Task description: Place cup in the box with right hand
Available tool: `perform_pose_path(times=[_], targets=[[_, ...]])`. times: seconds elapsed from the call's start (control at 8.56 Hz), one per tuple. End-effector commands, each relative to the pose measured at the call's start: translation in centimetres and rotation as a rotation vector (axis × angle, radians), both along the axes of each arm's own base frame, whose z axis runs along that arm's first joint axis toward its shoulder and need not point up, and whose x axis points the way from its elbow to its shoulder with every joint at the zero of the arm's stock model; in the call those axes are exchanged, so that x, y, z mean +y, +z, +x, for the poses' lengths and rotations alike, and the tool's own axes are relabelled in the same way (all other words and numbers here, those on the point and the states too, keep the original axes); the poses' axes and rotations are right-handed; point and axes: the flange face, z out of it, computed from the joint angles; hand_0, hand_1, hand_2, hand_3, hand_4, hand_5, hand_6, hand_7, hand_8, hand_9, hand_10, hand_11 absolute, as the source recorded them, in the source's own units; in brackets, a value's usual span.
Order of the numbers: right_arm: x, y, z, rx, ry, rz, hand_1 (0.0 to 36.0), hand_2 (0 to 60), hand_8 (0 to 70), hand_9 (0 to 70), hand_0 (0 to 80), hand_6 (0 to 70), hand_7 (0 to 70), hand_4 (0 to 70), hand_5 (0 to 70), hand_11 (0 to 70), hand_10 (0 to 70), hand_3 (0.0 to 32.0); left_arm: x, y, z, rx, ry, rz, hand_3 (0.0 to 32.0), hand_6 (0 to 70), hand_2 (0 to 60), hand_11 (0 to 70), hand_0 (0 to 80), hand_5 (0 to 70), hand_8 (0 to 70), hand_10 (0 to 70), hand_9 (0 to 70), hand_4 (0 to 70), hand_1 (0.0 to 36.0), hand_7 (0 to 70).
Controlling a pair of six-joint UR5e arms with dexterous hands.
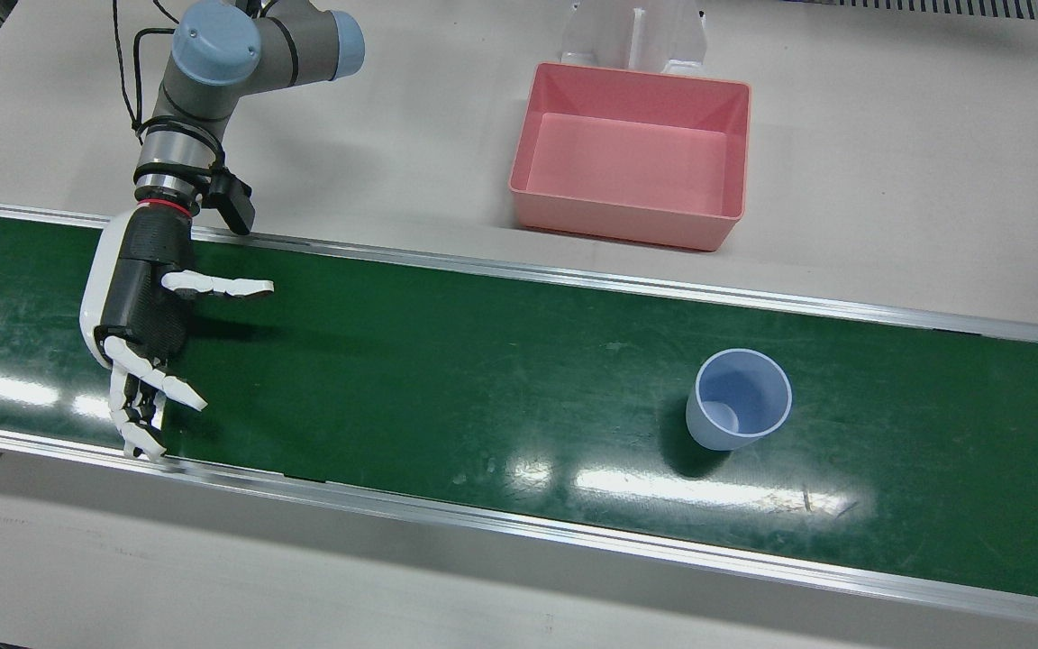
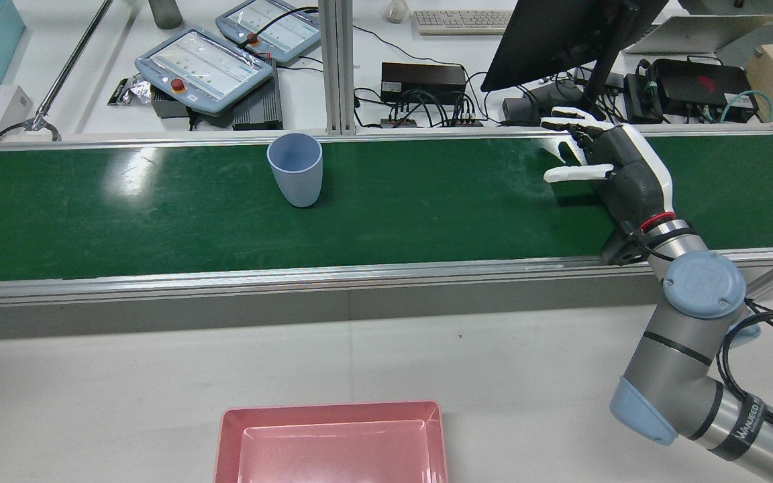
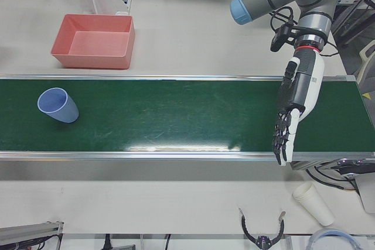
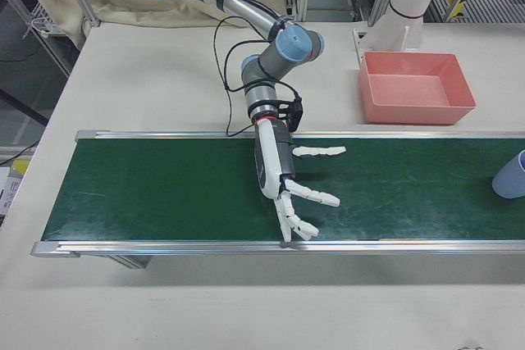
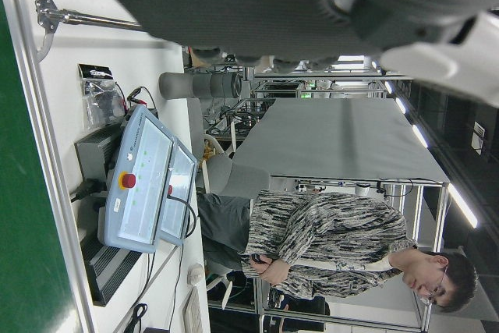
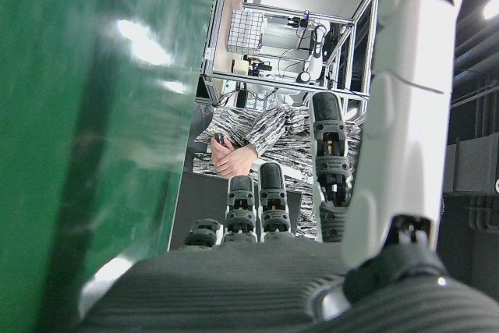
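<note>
The blue cup [image 1: 739,400] stood upright, mouth up, lower right; the right hand [image 1: 142,302] hovered far left, fingers [image 1: 217,287] spread wide, empty.

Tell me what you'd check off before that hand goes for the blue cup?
1. Cup upright on the green belt: ok.
2. Cup empty: ok.
3. Right hand open, holding nothing: ok.
4. Belt between hand and cup free of obstacles: ok.
5. Pink box empty and open on top: ok.
6. Belt stopped: cannot tell.
</note>
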Motion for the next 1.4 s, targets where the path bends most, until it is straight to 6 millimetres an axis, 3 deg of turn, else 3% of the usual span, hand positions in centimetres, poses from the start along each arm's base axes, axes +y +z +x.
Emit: perform_pose_path(times=[0.0, 0.58, 0.7, 0.82, 1.17, 1.29], targets=[[0.2, -0.1, -0.4, 0.001, -0.005, 0.001, 15.6, 1.2, 10.8, 18.0, 61.7, 7.9, 30.3, 30.0, 7.2, 5.9, 2.8, 0.0, 0.0, 0.1, 0.0, 0.000, 0.000, -0.001, 0.0, 0.0, 0.0, 0.0, 0.0, 0.0, 0.0, 0.0, 0.0, 0.0, 0.0, 0.0], [-0.1, -1.4, -1.6, -0.007, -0.015, 0.017, 18.3, 5.4, 11.0, 18.4, 59.5, 8.1, 31.4, 28.8, 7.0, 5.7, 2.7, 0.0, 0.0, 0.0, 0.0, 0.000, 0.000, 0.000, 0.0, 0.0, 0.0, 0.0, 0.0, 0.0, 0.0, 0.0, 0.0, 0.0, 0.0, 0.0], [-0.1, -1.4, -1.6, -0.005, -0.015, 0.018, 16.4, 2.8, 11.0, 18.4, 60.7, 8.1, 31.6, 32.3, 6.9, 5.7, 2.7, 0.0, 0.0, 0.0, 0.0, 0.000, 0.000, 0.000, 0.0, 0.0, 0.0, 0.0, 0.0, 0.0, 0.0, 0.0, 0.0, 0.0, 0.0, 0.0], [-0.1, -1.4, -1.6, -0.005, -0.015, 0.018, 18.2, 5.6, 11.0, 18.5, 59.5, 8.2, 31.9, 30.2, 7.0, 5.8, 2.8, 0.0, 0.0, 0.0, 0.0, 0.000, 0.000, 0.000, 0.0, 0.0, 0.0, 0.0, 0.0, 0.0, 0.0, 0.0, 0.0, 0.0, 0.0, 0.0], [0.0, -1.4, -1.8, -0.002, -0.019, 0.017, 14.6, 0.0, 11.2, 18.8, 62.3, 8.3, 32.5, 35.5, 6.9, 5.8, 2.8, 0.0, 0.0, 0.0, 0.0, 0.000, 0.000, 0.000, 0.0, 0.0, 0.0, 0.0, 0.0, 0.0, 0.0, 0.0, 0.0, 0.0, 0.0, 0.0], [0.0, -1.4, -1.8, -0.001, -0.019, 0.016, 17.3, 4.6, 11.4, 19.2, 59.9, 8.4, 32.9, 32.6, 6.9, 6.0, 3.0, 0.0, 0.0, 0.0, 0.0, 0.000, 0.000, 0.000, 0.0, 0.0, 0.0, 0.0, 0.0, 0.0, 0.0, 0.0, 0.0, 0.0, 0.0, 0.0]])
